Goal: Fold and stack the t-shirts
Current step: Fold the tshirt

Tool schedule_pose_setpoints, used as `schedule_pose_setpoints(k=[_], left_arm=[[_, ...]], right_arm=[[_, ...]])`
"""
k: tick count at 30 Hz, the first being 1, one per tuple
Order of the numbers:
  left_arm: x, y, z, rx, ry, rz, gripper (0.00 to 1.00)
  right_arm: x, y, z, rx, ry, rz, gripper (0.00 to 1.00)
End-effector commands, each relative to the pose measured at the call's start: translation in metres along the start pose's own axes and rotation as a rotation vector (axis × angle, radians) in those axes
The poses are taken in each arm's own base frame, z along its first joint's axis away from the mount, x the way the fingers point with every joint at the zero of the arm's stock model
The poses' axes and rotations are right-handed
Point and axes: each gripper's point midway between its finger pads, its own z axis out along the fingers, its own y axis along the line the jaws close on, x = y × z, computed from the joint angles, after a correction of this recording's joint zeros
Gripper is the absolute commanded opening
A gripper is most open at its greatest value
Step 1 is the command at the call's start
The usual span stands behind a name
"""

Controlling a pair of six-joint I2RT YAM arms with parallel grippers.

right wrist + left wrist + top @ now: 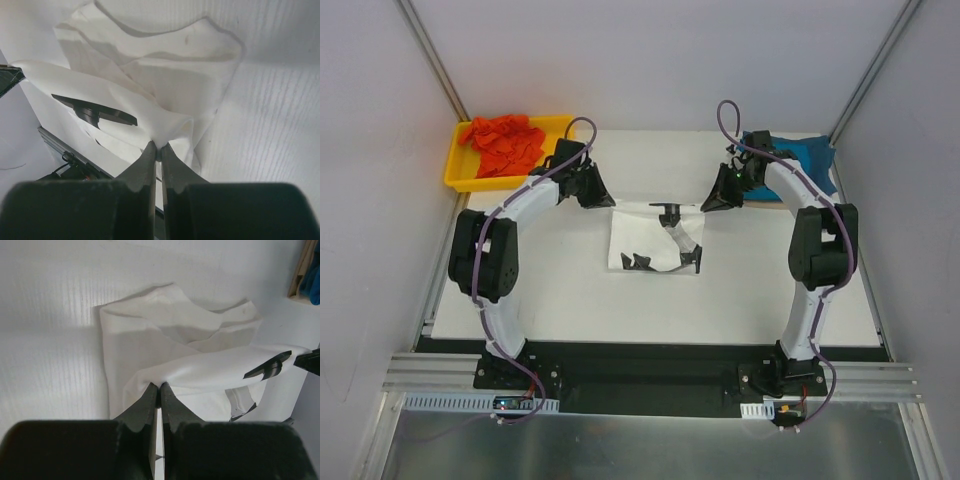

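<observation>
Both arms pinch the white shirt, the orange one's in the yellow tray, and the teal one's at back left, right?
No: the top view shows the teal shirt at the back right. The white shirt is pinched by both arms, and the orange shirt is in the yellow tray.

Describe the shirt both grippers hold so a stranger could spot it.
In the middle of the table is the white t-shirt, pinched by the left gripper and right gripper. Unlike the orange-red t-shirt in the yellow tray and the teal t-shirt, it has black marks.
</observation>
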Motion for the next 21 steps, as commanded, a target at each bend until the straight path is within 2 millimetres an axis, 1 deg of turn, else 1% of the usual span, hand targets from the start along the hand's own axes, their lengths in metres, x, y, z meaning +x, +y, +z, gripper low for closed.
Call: schedule_pose_setpoints(k=[1, 2, 3, 4, 5, 6, 8, 9, 10, 11, 12, 13, 14, 15, 16, 17, 18, 19, 20, 21], left_arm=[[-0.020, -0.004, 0.012, 0.062, 0.014, 0.007, 0.00], [-0.023, -0.006, 0.013, 0.069, 0.013, 0.006, 0.00], [-0.023, -0.001, 0.019, 0.066, 0.027, -0.008, 0.00], [-0.025, -0.001, 0.021, 0.070, 0.028, -0.014, 0.02], [-0.026, -0.004, 0.021, 0.083, 0.034, -0.013, 0.08], [-0.026, -0.003, 0.024, 0.085, 0.040, -0.018, 0.29], [-0.028, -0.009, 0.022, 0.112, 0.045, -0.014, 0.50], [-0.030, -0.014, 0.018, 0.125, 0.041, -0.010, 0.74], [-0.030, -0.018, 0.014, 0.141, 0.042, -0.009, 0.98], [-0.028, -0.024, 0.010, 0.163, 0.050, -0.001, 0.99], [-0.031, -0.032, -0.001, 0.183, 0.032, 0.009, 0.99], [-0.025, -0.032, -0.004, 0.182, 0.037, 0.009, 0.99], [-0.023, -0.035, -0.009, 0.191, 0.031, 0.017, 0.99], [-0.024, -0.044, -0.023, 0.206, 0.001, 0.036, 0.99], [-0.015, -0.042, -0.026, 0.201, 0.010, 0.037, 0.99], [-0.007, -0.047, -0.030, 0.207, 0.011, 0.049, 1.00], [-0.006, -0.056, -0.043, 0.225, -0.017, 0.071, 1.00], [0.006, -0.050, -0.042, 0.214, -0.002, 0.068, 0.99], [0.014, -0.052, -0.044, 0.217, 0.004, 0.075, 0.99], [0.020, -0.063, -0.051, 0.245, -0.007, 0.095, 0.99]], right_arm=[[-0.027, -0.004, -0.001, -0.006, -0.055, -0.011, 0.08], [-0.029, -0.008, 0.000, -0.005, -0.056, -0.006, 0.08], [-0.030, -0.011, 0.006, -0.004, -0.048, -0.005, 0.11], [-0.033, -0.012, 0.007, -0.007, -0.053, -0.003, 0.13], [-0.034, -0.014, 0.008, -0.009, -0.055, 0.003, 0.15], [-0.037, -0.015, 0.011, -0.010, -0.061, 0.004, 0.23], [-0.043, -0.013, 0.008, -0.017, -0.075, 0.000, 0.32], [-0.043, -0.007, 0.005, -0.037, -0.069, 0.006, 0.40], [-0.041, -0.002, 0.002, -0.058, -0.062, -0.001, 0.43], [-0.038, 0.005, -0.001, -0.083, -0.057, -0.009, 0.65], [-0.037, 0.017, -0.011, -0.110, -0.077, -0.039, 0.96], [-0.034, 0.022, -0.018, -0.110, -0.090, -0.061, 0.97], [-0.023, 0.032, -0.027, -0.110, -0.101, -0.091, 0.97], [-0.020, 0.034, -0.032, -0.095, -0.119, -0.112, 0.97], [-0.014, 0.039, -0.037, -0.095, -0.128, -0.133, 0.97], [0.003, 0.044, -0.044, -0.098, -0.130, -0.148, 0.97], [0.007, 0.048, -0.048, -0.112, -0.146, -0.161, 0.97], [0.016, 0.050, -0.049, -0.122, -0.146, -0.163, 0.97], [0.024, 0.062, -0.058, -0.148, -0.167, -0.170, 0.97], [0.038, 0.058, -0.048, -0.170, -0.154, -0.161, 0.97]])
